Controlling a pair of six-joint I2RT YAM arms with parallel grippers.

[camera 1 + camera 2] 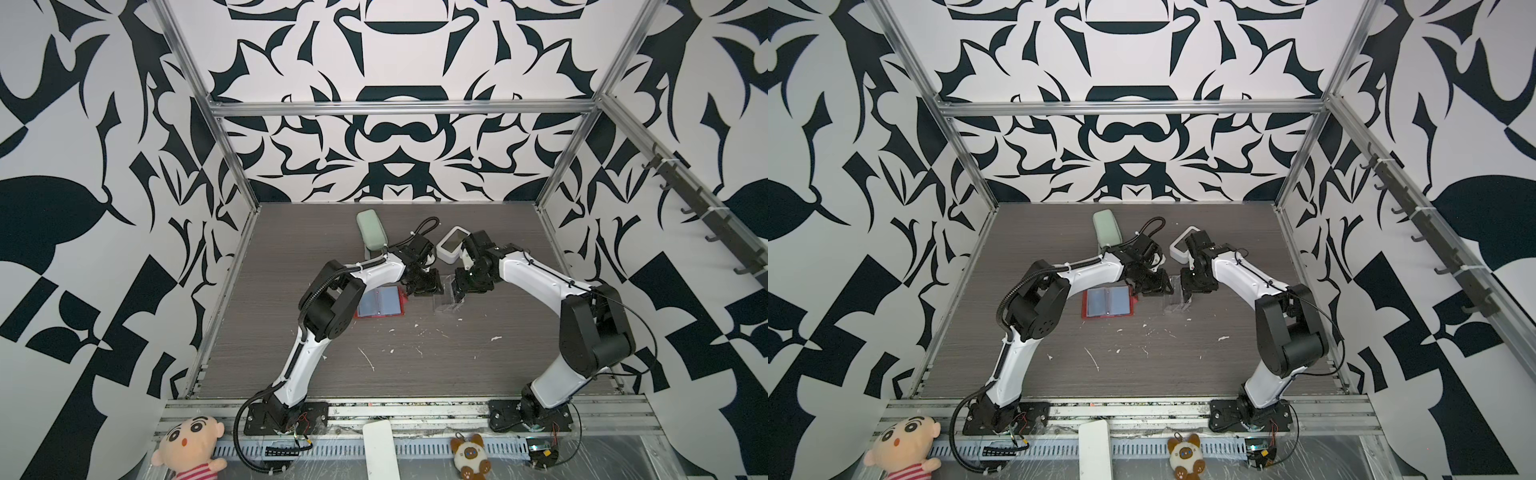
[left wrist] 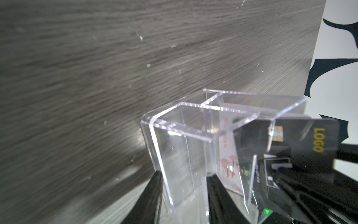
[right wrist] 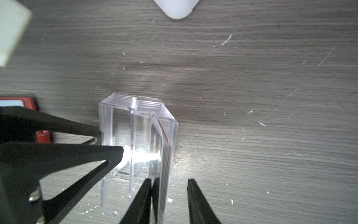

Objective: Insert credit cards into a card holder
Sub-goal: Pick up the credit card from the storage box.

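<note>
card holder (image 1: 380, 303): lies open and flat on the table (image 1: 415, 365); red rim, bluish sleeve pages facing up; left of the clear acrylic stand (image 3: 116, 120), apart from it
clear acrylic stand: upright between the two grippers; one compartment empty, the other holding cards
credit cards (image 3: 164, 155): a stack on edge in the stand; a whitish-pink card (image 2: 228, 147) and a black card (image 2: 310, 147) with gold "LOGO" show
left gripper (image 2: 184, 173): partly closed; fingers pressed either side of the empty compartment
right gripper (image 3: 168, 180): jaws apart astride the stack; one finger against it, the other clear of the stand's wall; nothing gripped
white device (image 1: 451, 245): behind the grippers
mint-green case (image 1: 371, 230): farthest back, leftward
</note>
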